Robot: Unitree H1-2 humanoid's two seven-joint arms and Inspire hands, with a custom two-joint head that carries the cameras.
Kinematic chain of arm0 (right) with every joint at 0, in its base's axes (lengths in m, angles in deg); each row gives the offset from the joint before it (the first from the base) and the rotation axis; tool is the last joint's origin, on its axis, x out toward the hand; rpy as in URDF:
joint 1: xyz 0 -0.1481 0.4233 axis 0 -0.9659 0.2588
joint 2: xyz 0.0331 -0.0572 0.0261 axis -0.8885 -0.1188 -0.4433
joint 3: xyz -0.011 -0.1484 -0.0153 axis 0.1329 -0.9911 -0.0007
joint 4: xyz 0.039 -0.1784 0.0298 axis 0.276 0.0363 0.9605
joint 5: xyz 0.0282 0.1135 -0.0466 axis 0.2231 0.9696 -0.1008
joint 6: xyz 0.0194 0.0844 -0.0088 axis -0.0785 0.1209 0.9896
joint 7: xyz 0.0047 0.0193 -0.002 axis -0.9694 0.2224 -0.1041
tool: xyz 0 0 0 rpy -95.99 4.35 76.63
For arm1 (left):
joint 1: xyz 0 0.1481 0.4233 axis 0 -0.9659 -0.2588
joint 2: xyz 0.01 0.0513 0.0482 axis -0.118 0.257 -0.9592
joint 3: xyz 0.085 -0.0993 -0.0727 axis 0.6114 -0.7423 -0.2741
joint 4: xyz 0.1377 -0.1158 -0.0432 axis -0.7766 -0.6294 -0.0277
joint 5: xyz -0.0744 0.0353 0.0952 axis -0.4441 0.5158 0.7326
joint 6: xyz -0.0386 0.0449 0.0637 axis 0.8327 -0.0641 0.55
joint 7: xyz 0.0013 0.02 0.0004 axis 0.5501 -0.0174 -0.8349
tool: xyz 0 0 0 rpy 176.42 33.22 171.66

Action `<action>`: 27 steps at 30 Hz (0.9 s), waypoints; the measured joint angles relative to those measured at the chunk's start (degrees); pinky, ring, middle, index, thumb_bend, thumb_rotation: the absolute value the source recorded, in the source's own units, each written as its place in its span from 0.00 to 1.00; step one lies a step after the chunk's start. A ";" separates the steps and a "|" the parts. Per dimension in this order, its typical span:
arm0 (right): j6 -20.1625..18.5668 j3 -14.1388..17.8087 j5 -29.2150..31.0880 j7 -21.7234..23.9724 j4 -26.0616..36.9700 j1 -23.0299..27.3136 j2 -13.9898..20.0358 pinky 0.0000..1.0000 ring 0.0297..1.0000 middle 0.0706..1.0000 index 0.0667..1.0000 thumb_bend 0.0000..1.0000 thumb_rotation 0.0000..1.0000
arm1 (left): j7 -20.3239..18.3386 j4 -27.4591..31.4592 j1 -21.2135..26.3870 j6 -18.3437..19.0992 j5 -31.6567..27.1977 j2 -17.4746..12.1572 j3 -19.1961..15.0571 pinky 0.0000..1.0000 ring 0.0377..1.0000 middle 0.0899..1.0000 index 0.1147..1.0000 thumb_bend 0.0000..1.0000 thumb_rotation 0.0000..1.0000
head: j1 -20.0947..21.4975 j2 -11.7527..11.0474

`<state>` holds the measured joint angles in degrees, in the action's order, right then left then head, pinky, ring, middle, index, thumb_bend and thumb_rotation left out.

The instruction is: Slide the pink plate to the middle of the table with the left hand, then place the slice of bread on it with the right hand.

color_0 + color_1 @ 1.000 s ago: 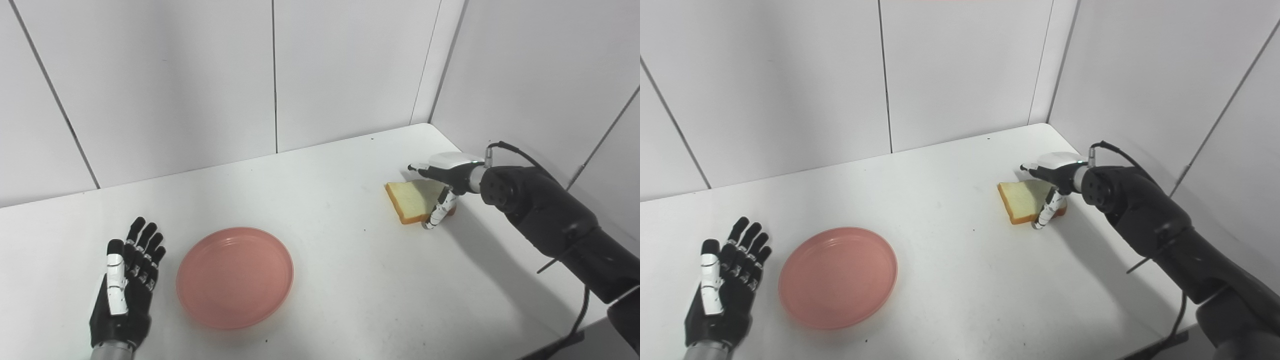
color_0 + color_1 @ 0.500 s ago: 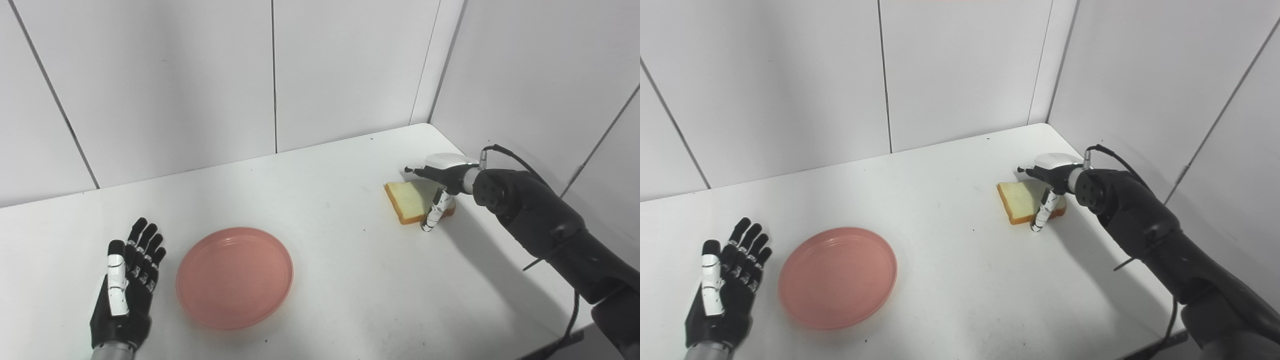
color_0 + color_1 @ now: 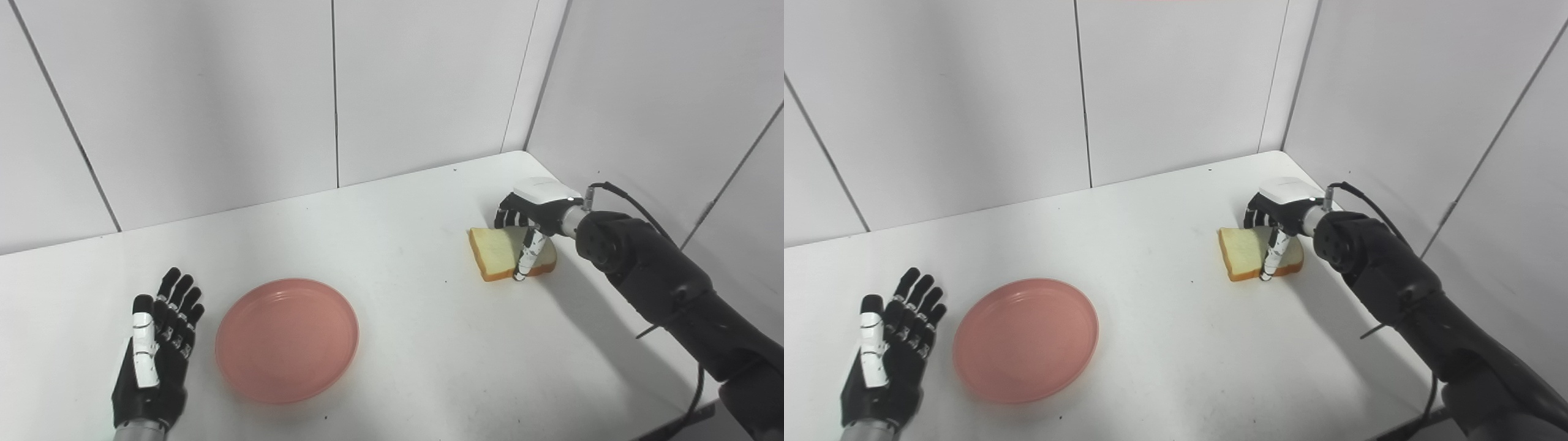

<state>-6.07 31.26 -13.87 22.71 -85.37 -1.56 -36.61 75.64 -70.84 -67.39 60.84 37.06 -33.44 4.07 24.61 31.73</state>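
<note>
We see the round pink plate (image 3: 286, 340) left of the table's middle, beside our open, empty left hand (image 3: 156, 352); our right hand (image 3: 1277, 214) curls over the tan bread slice (image 3: 1248, 252), grip uncertain, bread unplaced.

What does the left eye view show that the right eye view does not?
Only the left eye view: more table left of the left hand. Only the right eye view: more wall at the right. Both: the open left hand beside the pink plate, not touching it, and the right hand closing over the slice of bread, thumb at its near edge.
</note>
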 measured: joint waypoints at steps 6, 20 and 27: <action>-0.01 0.00 -0.09 0.01 0.08 0.16 -0.01 0.38 0.44 0.40 0.50 0.52 0.00 | 0.21 0.17 -0.04 0.15 0.27 0.10 0.14 0.98 0.97 0.96 0.92 0.70 0.98 | -0.35 0.09; -0.23 4.45 1.63 0.49 10.78 0.03 0.01 0.32 0.38 0.38 0.48 0.52 0.00 | 0.23 0.17 -0.15 0.16 0.97 1.31 0.26 0.97 0.97 0.95 0.92 0.71 0.95 | -2.37 0.35; -0.23 5.81 2.59 0.89 17.93 0.24 -0.04 0.32 0.38 0.38 0.49 0.52 0.00 | 1.10 0.39 -0.26 0.26 1.13 1.67 0.39 0.97 0.96 0.95 0.92 0.70 0.96 | -3.34 0.18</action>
<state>-6.29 37.07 -11.28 23.60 -67.44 -1.32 -36.65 76.74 -70.45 -67.65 61.09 38.19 -31.77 4.46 21.27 31.90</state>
